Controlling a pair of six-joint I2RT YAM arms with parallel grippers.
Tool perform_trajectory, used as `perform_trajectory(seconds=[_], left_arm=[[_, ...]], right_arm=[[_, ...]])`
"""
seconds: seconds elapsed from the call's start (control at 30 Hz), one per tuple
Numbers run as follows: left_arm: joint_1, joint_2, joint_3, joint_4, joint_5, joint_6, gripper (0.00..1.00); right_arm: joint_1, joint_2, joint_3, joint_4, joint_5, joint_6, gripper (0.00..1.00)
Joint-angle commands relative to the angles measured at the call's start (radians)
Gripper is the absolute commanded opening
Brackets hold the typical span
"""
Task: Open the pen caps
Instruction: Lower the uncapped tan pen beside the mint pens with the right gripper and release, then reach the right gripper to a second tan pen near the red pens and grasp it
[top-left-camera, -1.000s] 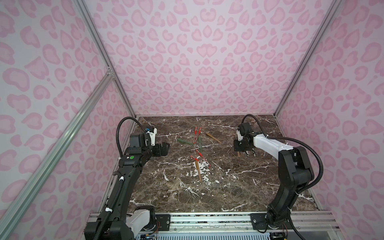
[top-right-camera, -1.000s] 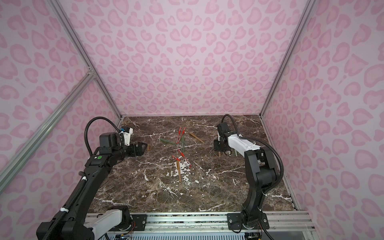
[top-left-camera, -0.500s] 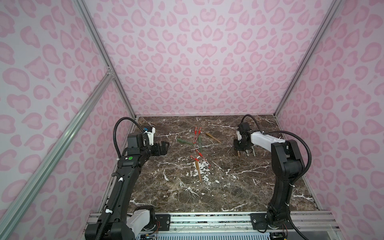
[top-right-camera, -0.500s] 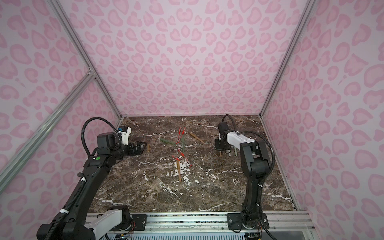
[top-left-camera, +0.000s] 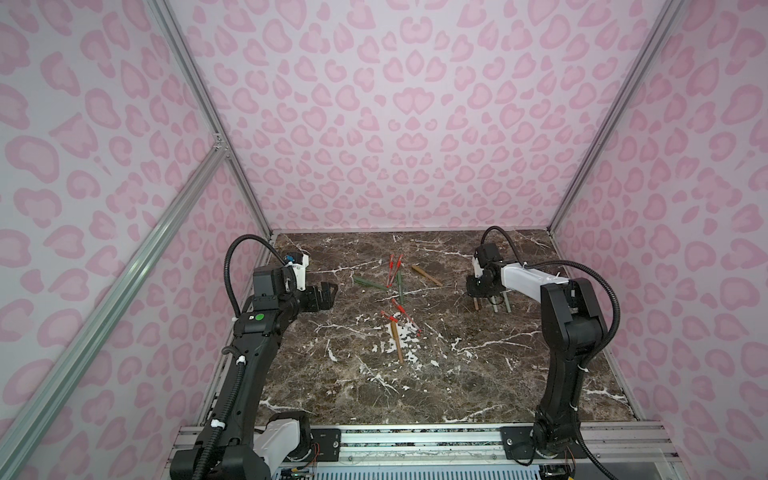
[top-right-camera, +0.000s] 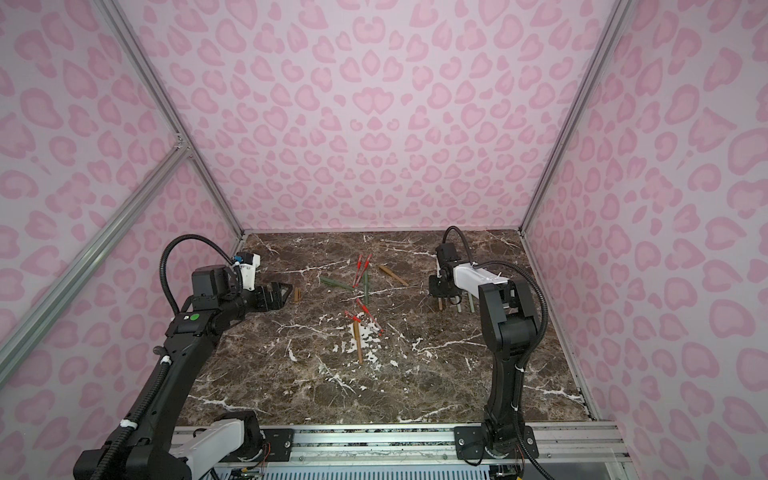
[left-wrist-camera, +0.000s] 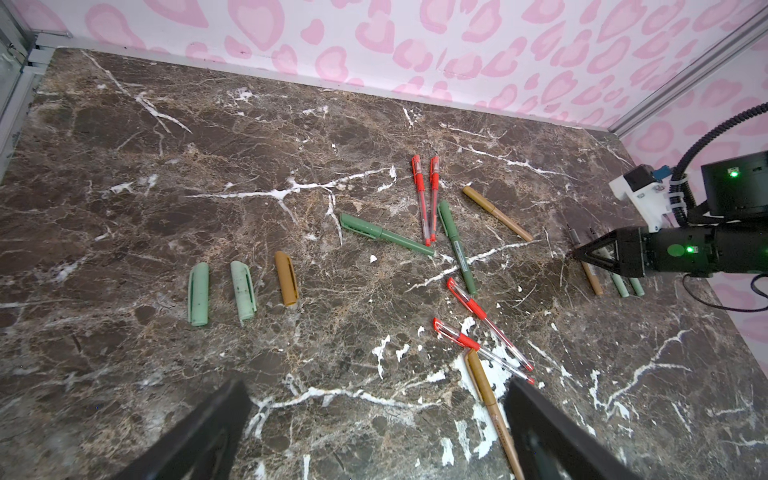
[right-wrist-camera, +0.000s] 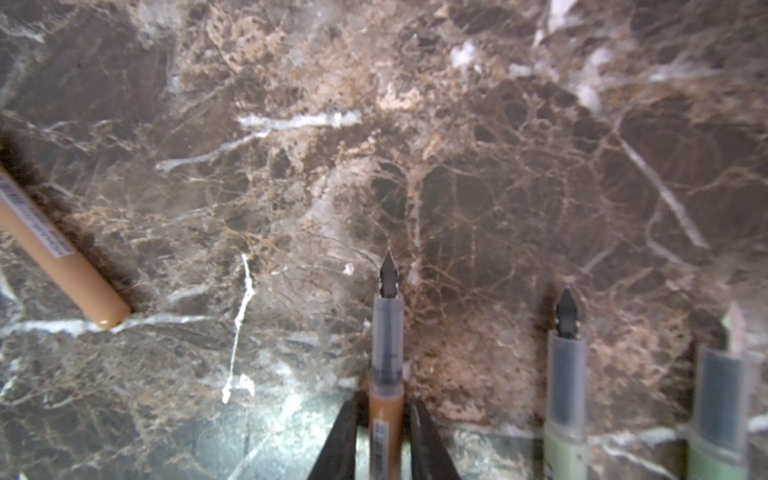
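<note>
Three loose pen caps lie in a row on the marble in the left wrist view: two pale green (left-wrist-camera: 198, 294) (left-wrist-camera: 243, 291) and one tan (left-wrist-camera: 286, 278). My left gripper (left-wrist-camera: 376, 386) (top-left-camera: 328, 291) hovers wide open and empty beside them. My right gripper (right-wrist-camera: 384, 405) (top-left-camera: 478, 293) is low at the right. Its jaws stand slightly apart on either side of an uncapped tan pen barrel (right-wrist-camera: 386, 353) lying on the marble. A thin gap shows on each side. Two uncapped greenish barrels (right-wrist-camera: 566, 374) (right-wrist-camera: 723, 395) lie parallel beside it.
Capped pens are scattered mid-table: two red (left-wrist-camera: 422, 199), two dark green (left-wrist-camera: 384, 235) (left-wrist-camera: 457, 245), a tan one (left-wrist-camera: 496, 212), two clear-barrelled red ones (left-wrist-camera: 478, 307) and another tan one (left-wrist-camera: 486, 390). Pink patterned walls close in three sides.
The right arm's elbow has swung in toward its gripper, which stayed over the barrels. Its jaws have parted slightly from the tan barrel. The left arm has barely moved.
</note>
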Motion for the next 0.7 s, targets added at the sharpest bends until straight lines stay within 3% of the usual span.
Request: perform_trajectory(seconds=[0.0,0.4,0.67], left_arm=[[0.005,-0.002,0.003,0.033,0.013,0.000,0.99],[0.012,0.001,0.002,0.046,0.018,-0.014,0.99],[0.016,0.008,0.003,0.044,0.025,-0.016,0.98]], right_arm=[[-0.002,0.023,0.001,-0.106,0.031,0.000,0.27],[0.032,-0.187,-0.021,-0.185,0.027,0.022,0.36],[0.206,-0.382,-0.188,-0.155,0.035,0.152,0.41]])
